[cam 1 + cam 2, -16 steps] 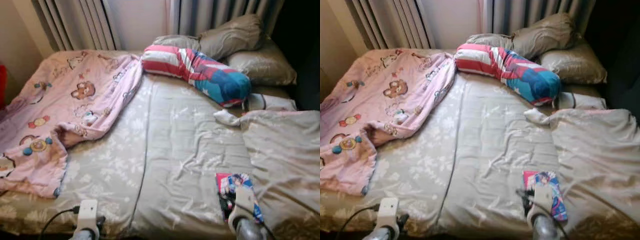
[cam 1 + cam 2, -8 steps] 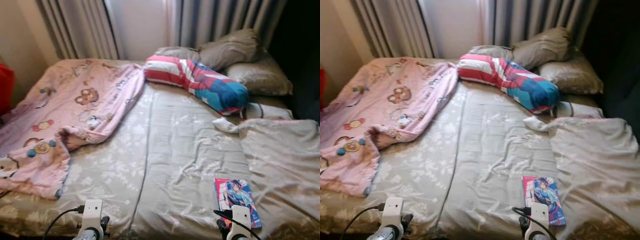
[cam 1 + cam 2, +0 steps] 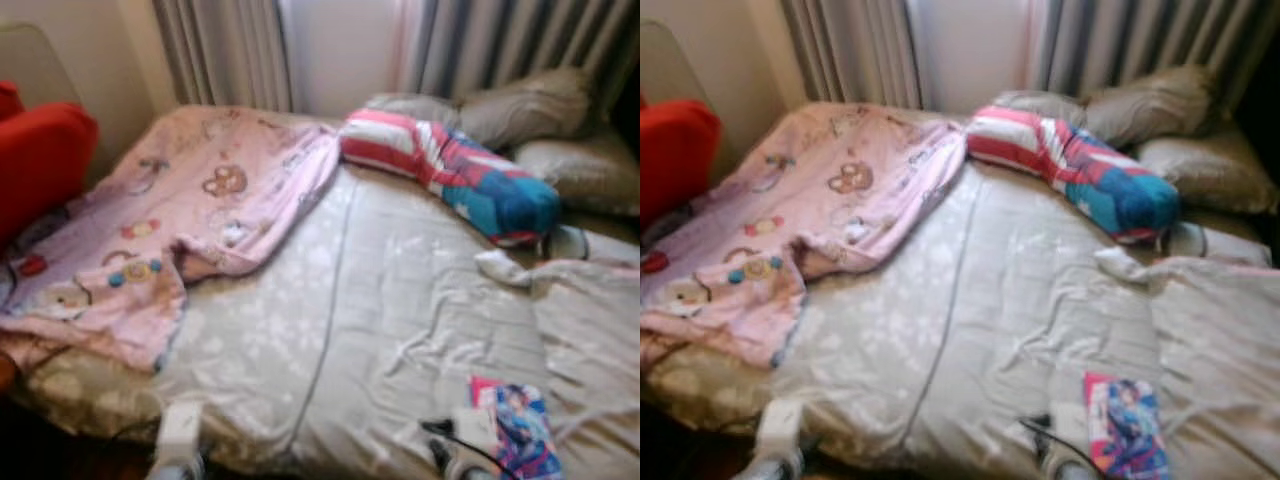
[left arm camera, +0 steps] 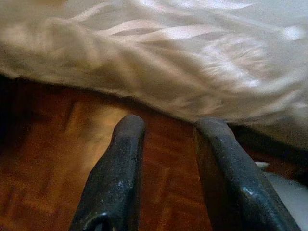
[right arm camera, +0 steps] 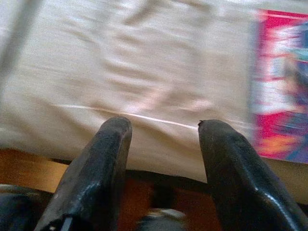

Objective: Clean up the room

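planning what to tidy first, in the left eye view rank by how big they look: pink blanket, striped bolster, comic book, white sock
1. pink blanket, by far the largest.
2. striped bolster.
3. comic book, though it lies nearest the camera, which inflates it.
4. white sock, smallest; it lies farther back and the view is blurred, so 3 and 4 are less certain.

Daylight is coming through the curtains (image 3: 470,45) behind the bed (image 3: 380,300) and is brightening the sheet beside the pink blanket (image 3: 190,200). Both head views are smearing with motion blur (the magazine (image 3: 1125,425) near the bed's front edge is losing its detail). The floor (image 4: 43,159) under the bed is lying in deep shade, and both wrist views are streaking softly.
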Controlling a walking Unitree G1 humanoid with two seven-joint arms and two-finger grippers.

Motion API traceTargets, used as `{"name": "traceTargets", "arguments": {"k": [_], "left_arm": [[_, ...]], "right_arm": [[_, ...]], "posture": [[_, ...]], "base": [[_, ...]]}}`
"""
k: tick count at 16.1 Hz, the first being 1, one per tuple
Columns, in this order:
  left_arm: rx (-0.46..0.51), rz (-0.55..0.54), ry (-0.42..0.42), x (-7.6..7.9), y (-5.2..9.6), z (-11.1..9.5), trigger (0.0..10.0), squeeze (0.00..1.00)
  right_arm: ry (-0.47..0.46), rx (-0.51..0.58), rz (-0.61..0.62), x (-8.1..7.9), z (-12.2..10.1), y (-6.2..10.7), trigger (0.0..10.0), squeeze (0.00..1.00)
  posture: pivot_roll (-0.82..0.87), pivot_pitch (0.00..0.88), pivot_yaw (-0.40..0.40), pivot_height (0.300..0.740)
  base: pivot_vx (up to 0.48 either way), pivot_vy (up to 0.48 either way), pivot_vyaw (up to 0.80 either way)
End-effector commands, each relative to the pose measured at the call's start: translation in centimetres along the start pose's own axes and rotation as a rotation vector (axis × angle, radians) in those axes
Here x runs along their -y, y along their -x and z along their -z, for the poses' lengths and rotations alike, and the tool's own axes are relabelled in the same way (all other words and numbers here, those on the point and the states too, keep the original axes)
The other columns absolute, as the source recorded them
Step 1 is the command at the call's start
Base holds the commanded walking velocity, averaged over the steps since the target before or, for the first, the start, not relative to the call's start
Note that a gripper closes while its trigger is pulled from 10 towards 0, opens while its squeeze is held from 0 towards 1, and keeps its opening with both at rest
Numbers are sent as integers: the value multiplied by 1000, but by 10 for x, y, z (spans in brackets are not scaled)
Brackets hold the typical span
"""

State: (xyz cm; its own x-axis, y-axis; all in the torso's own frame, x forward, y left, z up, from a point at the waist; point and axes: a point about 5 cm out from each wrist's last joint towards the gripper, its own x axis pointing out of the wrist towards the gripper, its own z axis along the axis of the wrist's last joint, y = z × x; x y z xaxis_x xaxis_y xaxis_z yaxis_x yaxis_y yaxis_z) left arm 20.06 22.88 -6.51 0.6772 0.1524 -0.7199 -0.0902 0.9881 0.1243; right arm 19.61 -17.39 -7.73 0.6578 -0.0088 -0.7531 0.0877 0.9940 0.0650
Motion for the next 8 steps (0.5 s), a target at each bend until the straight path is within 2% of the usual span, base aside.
{"name": "traceTargets", "arguments": {"k": [1,3,8], "left_arm": [[8,23,-25,8,-2,-5,10000,0],[3,23,-27,8,-1,-4,10000,0],[4,22,-26,6,-2,-4,10000,0]], "right_arm": [[-14,-42,29,10,12,4,10000,0],[30,-59,5,9,14,4,10000,0],[12,-47,-2,5,11,3,10000,0]], "posture": [[89,0,26,740],[88,0,23,740],[91,0,29,740]], "base": [[0,356,0],[0,354,0],[0,355,0]]}}
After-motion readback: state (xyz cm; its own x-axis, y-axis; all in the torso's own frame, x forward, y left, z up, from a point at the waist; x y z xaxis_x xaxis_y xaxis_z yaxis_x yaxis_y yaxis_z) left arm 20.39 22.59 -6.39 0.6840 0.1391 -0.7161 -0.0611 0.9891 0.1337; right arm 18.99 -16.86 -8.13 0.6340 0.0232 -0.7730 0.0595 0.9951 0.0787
